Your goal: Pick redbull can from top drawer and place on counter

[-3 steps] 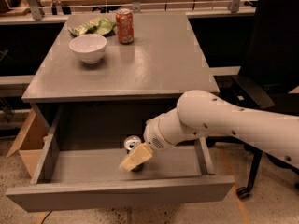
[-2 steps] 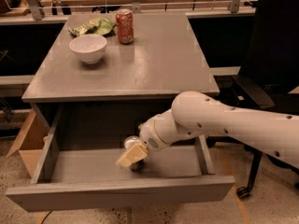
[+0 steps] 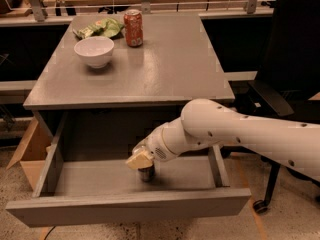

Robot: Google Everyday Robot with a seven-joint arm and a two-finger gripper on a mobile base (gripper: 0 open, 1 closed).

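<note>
The pick-up is in hand: the gripper (image 3: 140, 160) sits low in the open top drawer (image 3: 125, 211), right on the redbull can (image 3: 146, 173), which stands upright near the middle of the drawer floor; whether it has hold of the can cannot be told. The next move likely calls for a firm grip and a straight lift clear of the drawer front, then up to the counter (image 3: 170, 69). That grey top bears a white bowl (image 3: 94, 51), a red soda can (image 3: 133, 27) and a green bag (image 3: 100, 28) toward its far side, with a black chair (image 3: 285, 59) beside it
</note>
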